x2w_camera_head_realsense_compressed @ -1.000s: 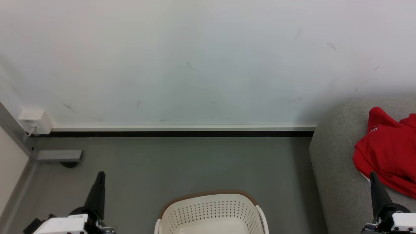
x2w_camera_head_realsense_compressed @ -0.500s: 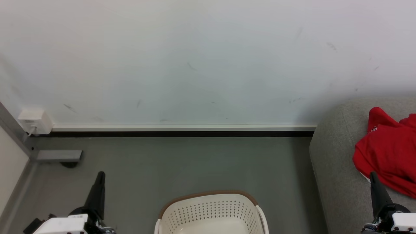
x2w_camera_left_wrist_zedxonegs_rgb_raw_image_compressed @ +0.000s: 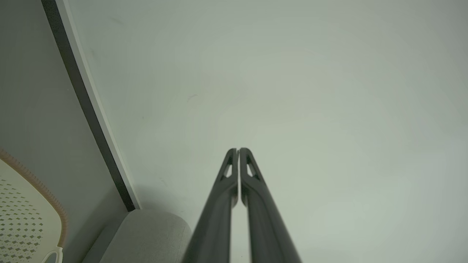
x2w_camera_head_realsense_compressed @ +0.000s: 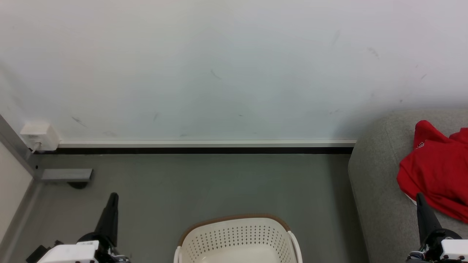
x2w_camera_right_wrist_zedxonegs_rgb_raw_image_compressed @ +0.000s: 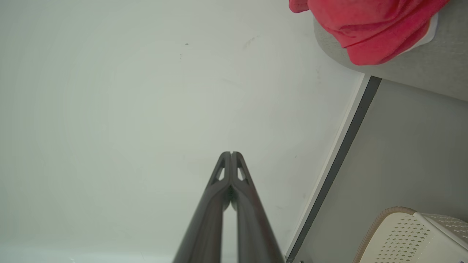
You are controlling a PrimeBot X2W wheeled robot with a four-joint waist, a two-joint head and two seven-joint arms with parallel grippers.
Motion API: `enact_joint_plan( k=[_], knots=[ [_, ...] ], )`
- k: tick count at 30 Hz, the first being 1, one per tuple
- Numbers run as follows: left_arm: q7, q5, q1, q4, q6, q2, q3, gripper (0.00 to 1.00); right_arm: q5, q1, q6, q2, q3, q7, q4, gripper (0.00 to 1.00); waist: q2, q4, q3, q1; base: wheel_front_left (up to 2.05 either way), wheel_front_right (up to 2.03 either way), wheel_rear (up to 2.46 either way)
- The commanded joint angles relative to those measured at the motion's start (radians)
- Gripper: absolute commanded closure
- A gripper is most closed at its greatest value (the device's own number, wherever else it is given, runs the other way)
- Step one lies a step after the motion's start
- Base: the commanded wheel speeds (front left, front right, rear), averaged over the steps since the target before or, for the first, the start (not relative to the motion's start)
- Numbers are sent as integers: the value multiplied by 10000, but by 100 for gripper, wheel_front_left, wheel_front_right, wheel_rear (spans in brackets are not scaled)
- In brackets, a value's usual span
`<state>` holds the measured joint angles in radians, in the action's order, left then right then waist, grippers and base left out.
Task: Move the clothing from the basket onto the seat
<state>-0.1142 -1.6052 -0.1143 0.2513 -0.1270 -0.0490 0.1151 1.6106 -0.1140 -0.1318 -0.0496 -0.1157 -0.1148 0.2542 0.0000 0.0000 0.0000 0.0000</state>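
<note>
- Your left gripper [x2w_camera_head_realsense_compressed: 113,197] and right gripper [x2w_camera_head_realsense_compressed: 419,197]: both pinched closed, empty, low at the corners.
- Basket [x2w_camera_head_realsense_compressed: 234,218] sits on the floor [x2w_camera_head_realsense_compressed: 204,182] between them.
- Clothing [x2w_camera_head_realsense_compressed: 435,171] lies bunched on the seat [x2w_camera_head_realsense_compressed: 373,175], at your right.
- White wall [x2w_camera_head_realsense_compressed: 219,73] behind.

- I see my left tool [x2w_camera_head_realsense_compressed: 113,196] at the lower left of the head view, its dark fingers [x2w_camera_left_wrist_zedxonegs_rgb_raw_image_compressed: 219,219] pressed together into one narrow spike.
- That spike points up the view and leans slightly right toward its tip.
- My right tool [x2w_camera_head_realsense_compressed: 419,195] stands at the lower right, clamped just as tight and leaning slightly left toward its tip.
- In each wrist view, the two fingertips touch.
- The white left wrist [x2w_camera_head_realsense_compressed: 69,253] and right wrist [x2w_camera_head_realsense_compressed: 453,249] sit low, well apart.
</note>
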Motion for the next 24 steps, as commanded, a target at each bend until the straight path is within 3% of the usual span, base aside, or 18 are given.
enact_joint_plan(
  k=[1, 24],
  knots=[
    [-57, -113, -68, -22, -53, -21, 25, 100, 14, -66, 21, 0, -39, -42, -46, 100, 0, 0, 0, 0, 0, 0, 0],
    [-56, -114, -68, -22, -53, -21, 23, 100, 13, -67, 21, -1, -39, -43, -46, 100, 0, 0, 0, 0, 0, 0, 0]
  ],
)
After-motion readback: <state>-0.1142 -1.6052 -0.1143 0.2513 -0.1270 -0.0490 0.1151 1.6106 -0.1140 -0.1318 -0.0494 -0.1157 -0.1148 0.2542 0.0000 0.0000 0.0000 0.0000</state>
